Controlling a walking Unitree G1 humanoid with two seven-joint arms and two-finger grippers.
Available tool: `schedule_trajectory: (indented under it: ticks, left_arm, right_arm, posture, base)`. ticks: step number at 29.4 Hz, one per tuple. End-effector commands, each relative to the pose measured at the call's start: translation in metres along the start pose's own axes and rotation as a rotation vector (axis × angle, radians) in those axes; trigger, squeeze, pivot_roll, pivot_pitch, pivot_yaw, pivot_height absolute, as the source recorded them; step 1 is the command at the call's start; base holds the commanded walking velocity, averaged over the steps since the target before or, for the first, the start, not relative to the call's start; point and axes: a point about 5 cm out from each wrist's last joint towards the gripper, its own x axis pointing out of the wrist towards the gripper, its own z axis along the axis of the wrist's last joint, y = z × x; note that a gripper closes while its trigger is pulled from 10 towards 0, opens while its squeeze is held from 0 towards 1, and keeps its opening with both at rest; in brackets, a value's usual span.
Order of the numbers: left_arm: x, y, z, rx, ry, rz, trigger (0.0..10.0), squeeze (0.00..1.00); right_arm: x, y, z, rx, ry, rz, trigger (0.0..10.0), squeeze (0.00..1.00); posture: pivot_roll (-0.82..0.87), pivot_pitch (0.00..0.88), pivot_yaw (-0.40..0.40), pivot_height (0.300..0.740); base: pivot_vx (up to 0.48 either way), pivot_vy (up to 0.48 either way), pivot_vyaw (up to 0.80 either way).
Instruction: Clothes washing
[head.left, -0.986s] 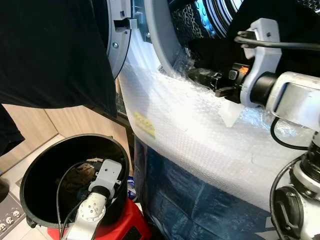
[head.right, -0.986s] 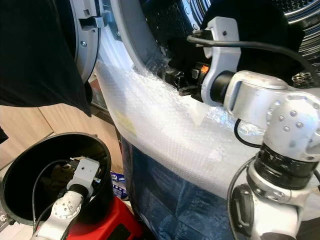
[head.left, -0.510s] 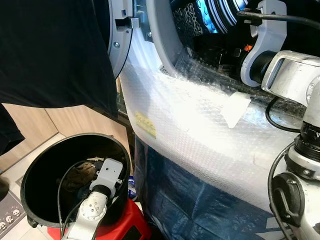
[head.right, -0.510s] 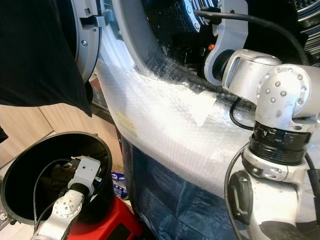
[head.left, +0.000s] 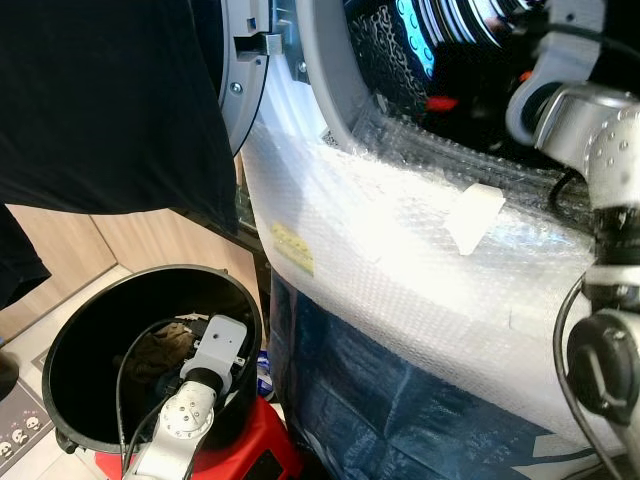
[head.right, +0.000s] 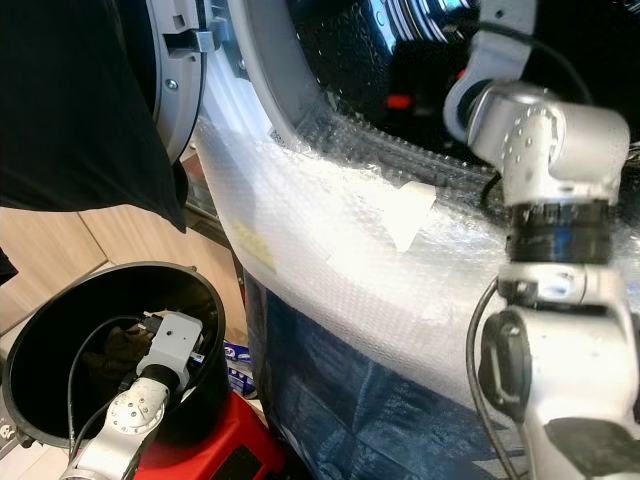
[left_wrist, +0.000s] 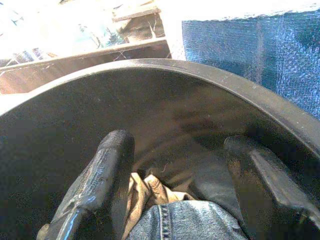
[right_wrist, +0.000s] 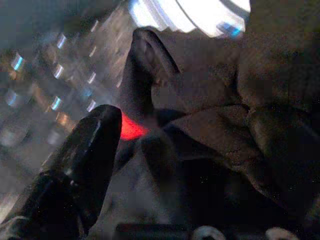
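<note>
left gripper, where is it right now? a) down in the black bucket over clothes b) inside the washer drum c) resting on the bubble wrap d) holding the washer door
a, the left gripper hangs open inside the black bucket, right above the jeans and tan cloth.

Glossy black plastic bucket (head.left: 75, 330), rough blue denim (left_wrist: 187, 222), crinkly clear bubble wrap (head.left: 400, 270), shiny perforated metal drum (head.left: 385, 35).

Left gripper (left_wrist: 175, 190) open — low, right arm (head.right: 540, 130) raised

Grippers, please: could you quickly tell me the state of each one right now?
Left gripper: open, down inside the black bucket above the clothes.
Right gripper: in the washer drum among dark fabric; state cannot be told.
</note>
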Motion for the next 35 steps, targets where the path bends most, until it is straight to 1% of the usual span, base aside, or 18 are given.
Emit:
schedule_trajectory:
  ticks: [1,3,4,5,6,8,10,11,13,17,18,20,22,23,25,28,29,35]
  left_arm:
    - [0.0,-0.003,0.0,0.018,0.01,-0.022,10.0,0.0]
    - [0.0,-0.003,0.0,0.015,0.009,-0.02,10.0,0.0]
    - [0.001,-0.003,0.001,0.016,0.009,-0.02,10.0,0.0]
    - [0.001,-0.003,0.001,0.016,0.009,-0.02,10.0,0.0]
    - [0.001,-0.004,0.001,0.017,0.009,-0.021,10.0,0.0]
    - [0.001,-0.004,0.001,0.016,0.009,-0.019,10.0,0.0]
    - [0.0,-0.003,0.0,0.016,0.011,-0.018,10.0,0.0]
    - [0.0,-0.003,0.0,0.017,0.012,-0.018,10.0,0.0]
    - [0.0,-0.004,-0.001,0.017,0.013,-0.019,10.0,0.0]
    - [-0.001,-0.004,0.0,0.016,0.012,-0.021,10.0,0.0]
    - [0.0,-0.005,0.0,0.015,0.011,-0.022,10.0,0.0]
    - [0.0,-0.005,0.0,0.014,0.011,-0.023,10.0,0.0]
    - [-0.001,-0.007,-0.001,0.012,0.013,-0.026,10.0,0.0]
    - [-0.001,-0.007,-0.001,0.012,0.013,-0.026,10.0,0.0]
    - [-0.001,-0.008,-0.001,0.011,0.016,-0.03,10.0,0.0]
    - [-0.001,-0.009,-0.001,0.008,0.016,-0.03,10.0,0.0]
    - [-0.001,-0.009,-0.001,0.008,0.016,-0.03,10.0,0.0]
    - [-0.001,-0.009,-0.002,0.004,0.017,-0.031,10.0,0.0]
  right_arm:
    - [0.001,-0.012,0.009,0.009,-0.037,-0.063,10.0,0.0]
    - [0.004,-0.018,0.012,0.012,-0.064,-0.107,10.0,0.0]
    - [0.006,-0.028,0.012,0.02,-0.082,-0.167,10.0,0.0]
    - [0.006,-0.028,0.012,0.02,-0.082,-0.167,10.0,0.0]
    - [0.008,-0.037,0.011,0.014,-0.097,-0.219,10.0,0.0]
    - [0.01,-0.036,0.009,0.013,-0.097,-0.195,10.0,0.0]
    - [0.011,-0.025,0.009,0.029,-0.099,-0.104,10.0,0.0]
    - [0.009,-0.012,0.009,0.036,-0.097,-0.007,10.0,0.0]
    - [0.004,-0.001,0.014,0.082,-0.142,0.082,10.0,0.0]
    - [-0.009,0.01,0.021,0.109,-0.23,0.238,10.0,0.0]
    - [-0.019,0.012,0.021,0.121,-0.265,0.295,10.0,0.0]
    - [-0.022,0.012,0.021,0.14,-0.268,0.323,10.0,0.0]
    - [-0.039,0.015,0.02,0.213,-0.298,0.468,10.0,0.0]
    - [-0.039,0.015,0.02,0.213,-0.298,0.468,10.0,0.0]
    - [-0.055,0.017,0.018,0.263,-0.329,0.6,10.0,0.0]
    - [-0.068,0.016,0.017,0.316,-0.377,0.69,10.0,0.0]
    - [-0.068,0.016,0.017,0.316,-0.377,0.69,10.0,0.0]
    - [-0.113,0.028,0.001,0.26,-0.455,0.995,10.0,0.0]
  posture:
    - [-0.02,0.108,-0.045,0.74]
    - [-0.02,0.108,-0.045,0.74]
    - [-0.02,0.105,-0.045,0.74]
    - [-0.02,0.105,-0.045,0.74]
    - [-0.01,0.099,-0.051,0.74]
    - [-0.01,0.099,-0.051,0.74]
    - [-0.01,0.099,-0.051,0.74]
    - [-0.01,0.099,-0.051,0.74]
    - [-0.01,0.104,-0.048,0.74]
    - [-0.02,0.106,-0.048,0.74]
    - [-0.02,0.106,-0.048,0.74]
    - [-0.02,0.108,-0.047,0.74]
    - [-0.02,0.109,-0.047,0.74]
    - [-0.02,0.109,-0.047,0.74]
    - [-0.03,0.112,-0.048,0.74]
    - [-0.03,0.112,-0.048,0.74]
    - [-0.03,0.112,-0.048,0.74]
    - [-0.03,0.112,-0.048,0.74]
  base:
    - [0.0,0.0,0.0]
    - [0.0,0.0,0.0]
    - [0.0,0.0,0.0]
    - [0.0,0.0,0.0]
    - [0.0,0.0,0.0]
    - [0.0,0.0,0.0]
    - [0.0,0.0,0.0]
    - [0.0,0.0,0.0]
    - [0.0,0.0,0.0]
    - [0.0,0.0,0.0]
    - [0.0,0.0,0.0]
    - [0.0,0.0,0.0]
    - [0.0,0.0,0.0]
    - [0.0,0.0,0.0]
    - [0.0,0.0,0.0]
    - [0.0,0.0,0.0]
    - [0.0,0.0,0.0]
    - [0.0,0.0,0.0]
